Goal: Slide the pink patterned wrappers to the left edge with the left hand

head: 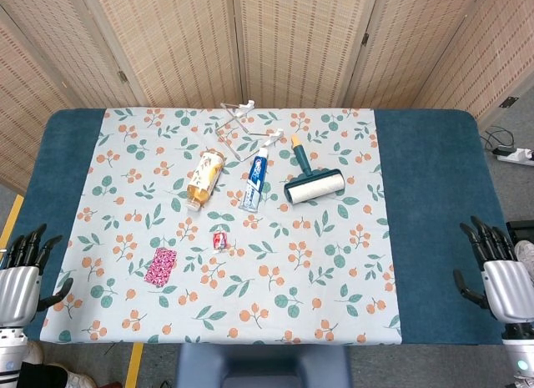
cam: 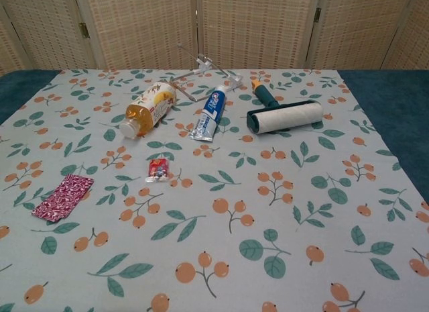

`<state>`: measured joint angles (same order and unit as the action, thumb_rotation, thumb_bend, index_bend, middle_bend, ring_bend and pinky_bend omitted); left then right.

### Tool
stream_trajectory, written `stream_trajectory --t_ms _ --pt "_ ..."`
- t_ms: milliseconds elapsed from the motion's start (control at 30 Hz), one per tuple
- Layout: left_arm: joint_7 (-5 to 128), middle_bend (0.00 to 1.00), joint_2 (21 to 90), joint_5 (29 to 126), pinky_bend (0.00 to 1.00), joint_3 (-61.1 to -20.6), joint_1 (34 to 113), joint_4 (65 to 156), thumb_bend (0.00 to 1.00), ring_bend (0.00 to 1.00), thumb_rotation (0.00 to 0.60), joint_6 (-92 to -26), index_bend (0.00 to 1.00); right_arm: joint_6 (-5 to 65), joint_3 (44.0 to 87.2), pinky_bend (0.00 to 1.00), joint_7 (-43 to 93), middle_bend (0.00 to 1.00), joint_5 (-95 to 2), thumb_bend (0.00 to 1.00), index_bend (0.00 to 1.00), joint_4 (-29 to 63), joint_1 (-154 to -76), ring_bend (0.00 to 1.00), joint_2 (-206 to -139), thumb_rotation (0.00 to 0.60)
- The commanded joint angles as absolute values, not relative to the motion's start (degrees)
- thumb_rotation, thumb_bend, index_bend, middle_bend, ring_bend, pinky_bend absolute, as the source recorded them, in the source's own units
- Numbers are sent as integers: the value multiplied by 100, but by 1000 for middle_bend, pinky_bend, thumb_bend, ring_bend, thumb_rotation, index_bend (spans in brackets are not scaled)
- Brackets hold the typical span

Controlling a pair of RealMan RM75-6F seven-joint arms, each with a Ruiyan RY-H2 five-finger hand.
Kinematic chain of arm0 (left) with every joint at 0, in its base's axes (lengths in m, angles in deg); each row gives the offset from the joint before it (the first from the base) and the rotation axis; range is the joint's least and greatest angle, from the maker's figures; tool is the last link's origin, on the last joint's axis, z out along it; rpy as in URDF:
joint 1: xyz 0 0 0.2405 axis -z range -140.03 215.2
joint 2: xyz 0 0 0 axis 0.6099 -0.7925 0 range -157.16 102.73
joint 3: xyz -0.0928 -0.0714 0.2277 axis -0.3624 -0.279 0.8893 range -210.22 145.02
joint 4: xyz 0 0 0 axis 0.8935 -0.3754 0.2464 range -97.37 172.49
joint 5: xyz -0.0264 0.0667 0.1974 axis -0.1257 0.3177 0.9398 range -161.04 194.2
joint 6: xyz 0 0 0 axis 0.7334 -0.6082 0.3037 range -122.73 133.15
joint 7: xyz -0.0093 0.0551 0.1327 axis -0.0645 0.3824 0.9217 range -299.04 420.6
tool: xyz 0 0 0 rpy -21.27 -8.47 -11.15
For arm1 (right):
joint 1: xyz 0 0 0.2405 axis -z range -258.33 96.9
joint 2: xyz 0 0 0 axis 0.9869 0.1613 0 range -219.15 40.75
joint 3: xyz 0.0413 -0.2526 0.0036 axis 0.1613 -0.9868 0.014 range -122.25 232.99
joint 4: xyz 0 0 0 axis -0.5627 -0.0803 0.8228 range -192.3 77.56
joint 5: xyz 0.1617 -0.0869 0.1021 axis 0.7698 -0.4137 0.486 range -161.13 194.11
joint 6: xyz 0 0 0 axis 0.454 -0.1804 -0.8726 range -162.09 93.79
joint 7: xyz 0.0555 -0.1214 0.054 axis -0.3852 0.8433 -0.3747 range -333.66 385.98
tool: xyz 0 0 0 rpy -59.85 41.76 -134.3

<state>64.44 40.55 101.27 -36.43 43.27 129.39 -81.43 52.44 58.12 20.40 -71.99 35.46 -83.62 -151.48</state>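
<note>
On the floral cloth [head: 334, 271], the pink wrapper [head: 161, 265] lies well apart from the left robot hand [head: 22, 275], seemingly open-fingered and empty.

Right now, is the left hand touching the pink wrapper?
No. The left hand is above the table's corner, apart from the pink wrapper.

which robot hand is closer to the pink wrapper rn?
Left. The left robot hand is above the table edge, left of the pink wrapper; the right robot hand is across the table.
</note>
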Motion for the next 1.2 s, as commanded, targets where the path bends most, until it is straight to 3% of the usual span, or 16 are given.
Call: stream_trajectory --t_ms 33,500,633,767,933,1067,1200 --pt "6351 0 4019 10185 0 -3617 4369 12913 338 0 600 -8067 177 5286 5813 0 2043 0 -7198 457 0 3552 -8337 1 -15143 600" --pt "6001 0 3885 10562 0 -3433 4856 12640 357 0 600 -7301 181 5374 5789 0 1969 0 -7205 457 0 3521 -8258 0 -15143 600" --pt "5811 0 3828 10721 0 -3317 5080 12561 586 0 600 -6926 202 5350 5794 0 1956 0 -7199 457 0 3502 -8269 0 -15156 600" --pt "5820 0 3860 10796 0 -3268 5278 12524 666 0 600 -6642 212 5331 5796 0 1935 0 -7207 458 0 3481 -8283 0 -15160 600" --pt "5868 0 3854 10882 0 -3191 5519 12576 878 0 600 -6291 215 5333 5818 0 1908 0 -7193 457 0 3482 -8290 1 -15147 600" --pt "5864 0 3930 10902 0 -3159 5686 12609 958 0 590 -6069 235 5295 5818 0 1897 0 -7184 457 0 3458 -8308 1 -15165 600" --pt "5843 0 4032 10875 0 -3145 5820 12656 999 0 509 -5885 262 5273 5820 0 1893 0 -7177 457 0 3449 -8318 1 -15172 600"
